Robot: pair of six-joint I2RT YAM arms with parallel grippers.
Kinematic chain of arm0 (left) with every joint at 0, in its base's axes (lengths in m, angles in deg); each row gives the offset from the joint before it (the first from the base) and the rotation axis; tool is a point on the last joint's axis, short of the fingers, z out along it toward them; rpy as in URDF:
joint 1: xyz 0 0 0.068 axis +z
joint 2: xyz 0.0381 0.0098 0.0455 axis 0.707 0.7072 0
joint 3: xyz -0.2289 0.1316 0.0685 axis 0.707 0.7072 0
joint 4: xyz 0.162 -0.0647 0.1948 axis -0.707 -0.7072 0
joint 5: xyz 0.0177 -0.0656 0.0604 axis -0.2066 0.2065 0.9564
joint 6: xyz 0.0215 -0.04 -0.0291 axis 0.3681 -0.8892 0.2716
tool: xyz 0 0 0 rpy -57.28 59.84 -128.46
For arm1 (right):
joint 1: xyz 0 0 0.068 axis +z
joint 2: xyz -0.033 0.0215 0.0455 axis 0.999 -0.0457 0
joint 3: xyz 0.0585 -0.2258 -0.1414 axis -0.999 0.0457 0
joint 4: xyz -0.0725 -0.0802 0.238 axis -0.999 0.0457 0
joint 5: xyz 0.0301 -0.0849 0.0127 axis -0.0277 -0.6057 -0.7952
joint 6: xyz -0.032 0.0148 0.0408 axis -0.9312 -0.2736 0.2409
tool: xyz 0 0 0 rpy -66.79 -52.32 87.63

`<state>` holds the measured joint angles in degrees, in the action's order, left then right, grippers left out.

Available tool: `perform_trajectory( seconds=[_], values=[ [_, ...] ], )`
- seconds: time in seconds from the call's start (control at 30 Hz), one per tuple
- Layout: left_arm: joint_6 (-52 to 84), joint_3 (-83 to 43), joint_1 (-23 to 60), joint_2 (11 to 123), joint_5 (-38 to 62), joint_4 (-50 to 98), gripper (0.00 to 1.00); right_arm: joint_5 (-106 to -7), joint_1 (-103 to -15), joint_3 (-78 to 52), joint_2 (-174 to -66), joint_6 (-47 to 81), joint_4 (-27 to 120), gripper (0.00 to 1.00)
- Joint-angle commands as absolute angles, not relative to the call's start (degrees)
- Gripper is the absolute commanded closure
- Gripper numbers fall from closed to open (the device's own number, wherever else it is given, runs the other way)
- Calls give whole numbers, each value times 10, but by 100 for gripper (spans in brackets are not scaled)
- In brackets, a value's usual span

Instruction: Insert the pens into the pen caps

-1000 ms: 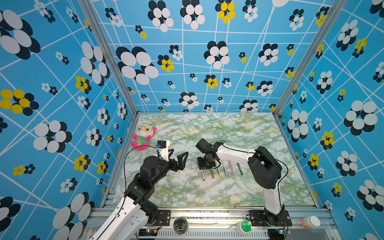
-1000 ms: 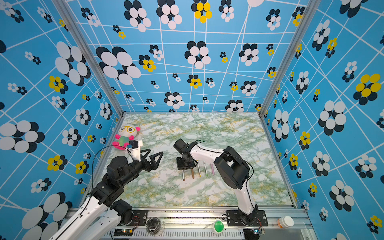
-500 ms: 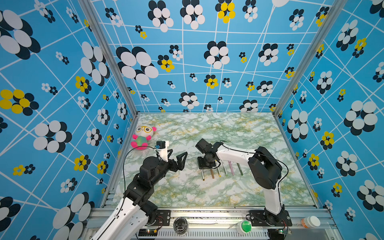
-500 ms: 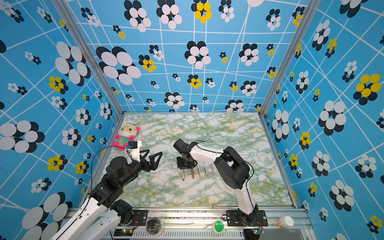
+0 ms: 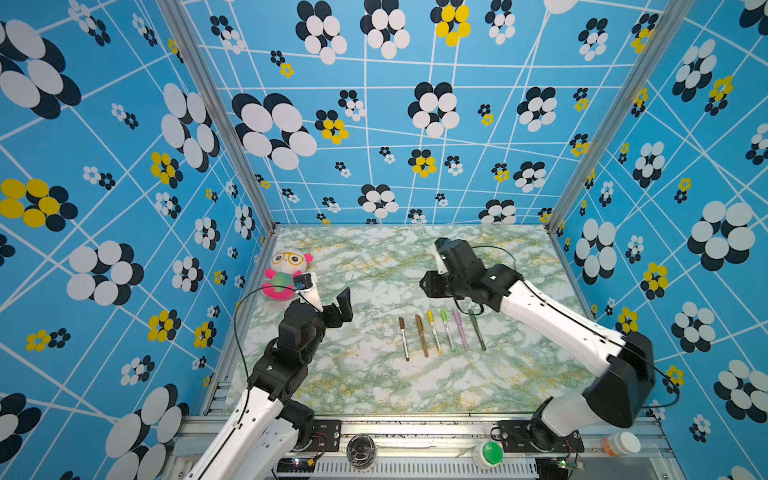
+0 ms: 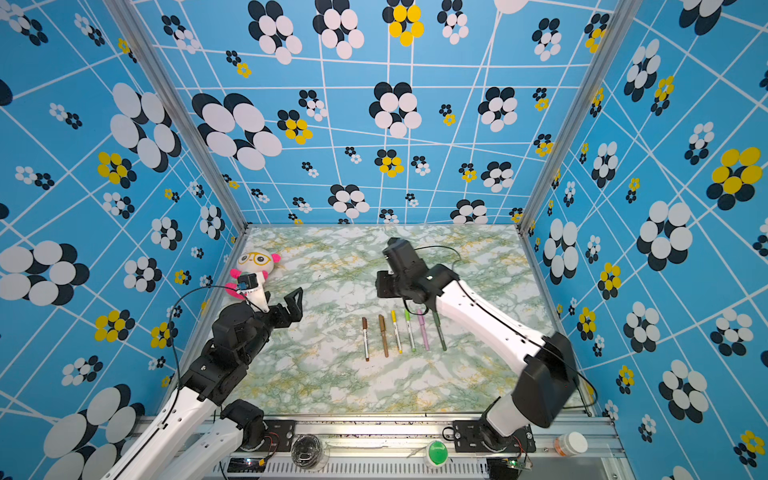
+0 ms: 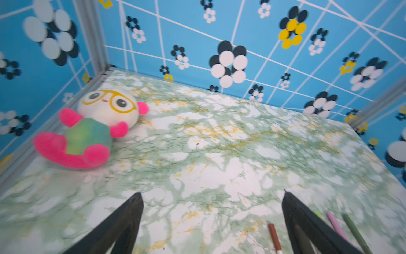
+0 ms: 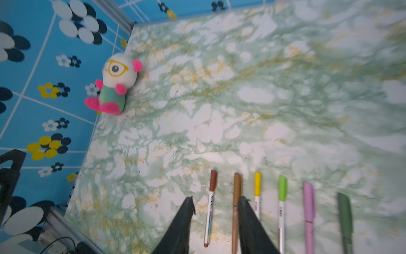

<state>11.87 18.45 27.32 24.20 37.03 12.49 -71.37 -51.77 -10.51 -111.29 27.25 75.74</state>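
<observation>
Six pens (image 6: 397, 331) lie in a row on the table (image 5: 374, 386), just off its centre toward 4 o'clock. They are parallel and apart. Each wears its cap, and the caps (image 8: 257, 184) point to 12 o'clock. From 9 to 3 o'clock they run brown pen (image 5: 404, 338), tan pen (image 5: 421, 340), yellow pen (image 5: 434, 331), light-green pen (image 5: 447, 330), pink pen (image 5: 460, 330) and dark-green pen (image 5: 477, 330).

The right gripper (image 8: 216, 200) hangs above the table at 12 o'clock of the row, its jaws parted and empty. In its wrist view the brown and tan pens show through the gap and the yellow pen runs behind one finger. In a top view the right arm (image 6: 478, 316) and its cable (image 6: 409, 311) cross over the capped ends of the pink and dark-green pens.

The left gripper (image 7: 212, 195) hovers at 9 o'clock of the row, well apart from it, jaws spread wide with nothing in them.

A plush toy (image 5: 284, 270) lies in the 10 o'clock corner by the wall (image 5: 124, 166), partly hidden in both top views by the left wrist camera. Off the table's 6 o'clock edge, on the rail toward 5 o'clock, sit a green button (image 5: 490, 453) and a white bottle (image 5: 621, 444).
</observation>
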Motion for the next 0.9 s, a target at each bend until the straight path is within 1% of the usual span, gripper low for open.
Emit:
perform_trajectory(
  seconds=[0.0, 0.1, 0.2, 0.3, 0.37, 0.47, 0.53, 0.6, 0.7, 0.73, 0.8, 0.87],
  values=[
    [161, 199, 320, 274, 426, 159, 1, -791, -587, -4, -1054, 205, 701, 61],
    [226, 250, 340, 308, 458, 232, 1, -797, -682, 103, -1004, 181, 622, 60],
    [246, 274, 359, 352, 482, 266, 1, -811, -752, 178, -964, 163, 584, 58],
    [234, 275, 375, 411, 502, 287, 1, -867, -773, 257, -919, 114, 517, 56],
    [248, 286, 382, 459, 503, 342, 1, -916, -774, 330, -885, 88, 428, 49],
    [282, 301, 384, 540, 500, 442, 1, -952, -776, 423, -865, 60, 293, 46],
    [283, 272, 388, 581, 493, 440, 1, -963, -779, 447, -885, 53, 253, 44],
    [302, 262, 390, 615, 467, 484, 1, -968, -780, 454, -923, 53, 221, 45],
    [329, 257, 396, 658, 426, 569, 1, -960, -782, 482, -1001, 51, 77, 44],
    [316, 243, 405, 665, 396, 550, 1, -956, -783, 481, -1027, 42, 37, 44],
    [305, 261, 419, 689, 332, 607, 1, -908, -790, 464, -1065, 22, 7, 45],
    [318, 286, 424, 723, 286, 691, 1, -878, -796, 444, -1107, -5, -13, 49]
  ],
)
